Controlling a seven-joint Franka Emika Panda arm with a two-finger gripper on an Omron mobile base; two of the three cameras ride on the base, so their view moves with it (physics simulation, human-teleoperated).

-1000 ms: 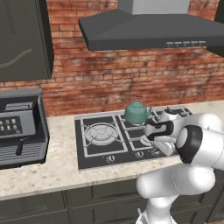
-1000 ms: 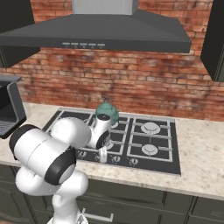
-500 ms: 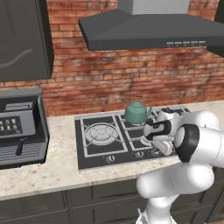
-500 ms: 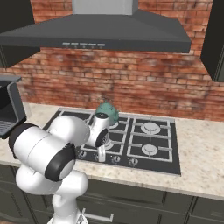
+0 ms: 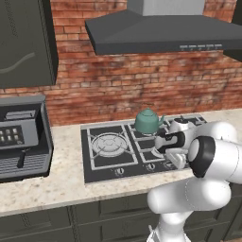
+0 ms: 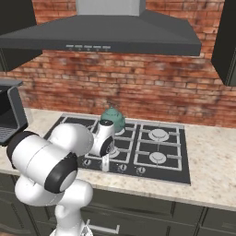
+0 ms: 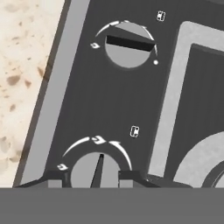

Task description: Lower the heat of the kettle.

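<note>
The teal-green kettle (image 5: 148, 121) sits on a rear middle burner of the black cooktop (image 5: 90, 158); in the right base view the kettle (image 6: 116, 118) is partly behind my hand. My gripper (image 6: 105, 167) points down at the row of knobs along the cooktop's front edge. In the hand view the gripper (image 7: 92, 177) is open, its fingertips (image 7: 54, 177) on either side of a round grey knob (image 7: 94, 168) whose ridge points straight up the picture. A second knob (image 7: 130, 45) lies further along the row.
A dark coffee machine (image 5: 21, 137) stands on the speckled counter left of the cooktop. A range hood (image 5: 160, 35) hangs above the burners. The counter's front edge (image 7: 26, 87) runs just beside the knob row.
My elbow has shifted slightly. The gripper has stayed over the knob row, and the kettle has not moved.
</note>
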